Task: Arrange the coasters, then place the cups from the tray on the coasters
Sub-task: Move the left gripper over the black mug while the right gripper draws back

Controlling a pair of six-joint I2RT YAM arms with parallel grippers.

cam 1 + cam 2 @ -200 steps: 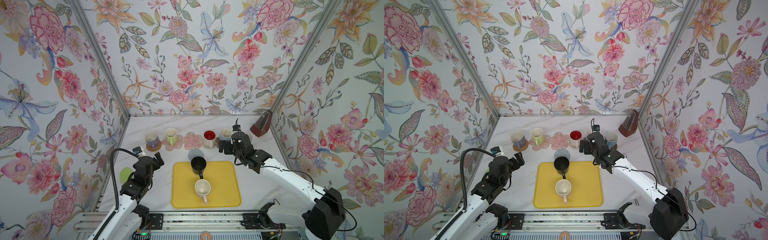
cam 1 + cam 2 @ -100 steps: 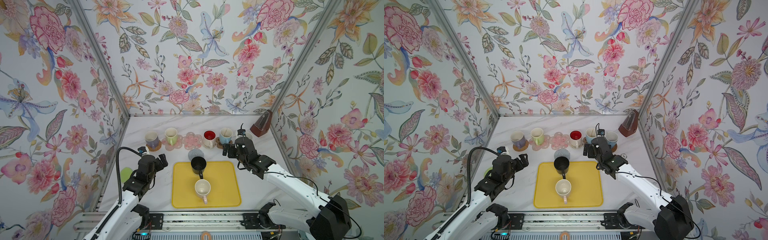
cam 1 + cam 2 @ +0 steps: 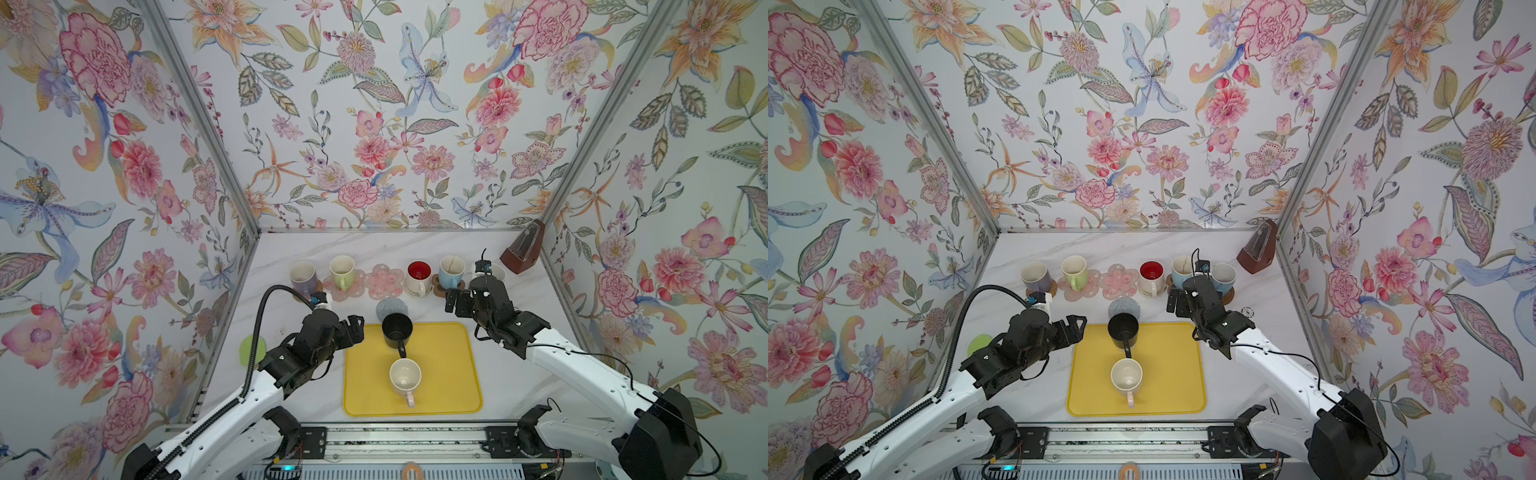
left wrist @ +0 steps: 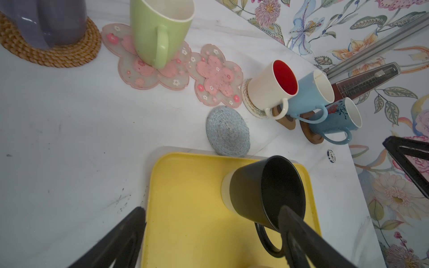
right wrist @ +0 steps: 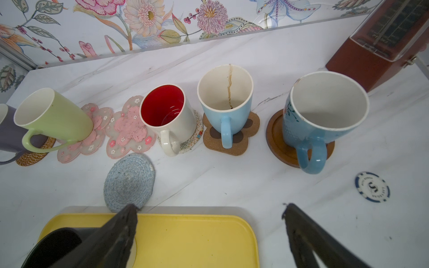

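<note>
Right fingers [image 5: 120, 232] apart; poker chip [image 5: 372, 187] lettering blurred.

You've got two white-shelled arms [image 3: 582, 372], small screw holes dotted along; black wrist housings [image 3: 320, 332]; ribbed black cable hose [image 3: 258, 324] on left arm.

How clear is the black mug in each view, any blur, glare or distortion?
Left wrist view: black mug sharp, left gripper soft-edged in front. Right wrist view: mug mostly cut off by the bottom edge, partly behind the blurred right gripper. Both top views: small, evenly lit, no glare.
</note>
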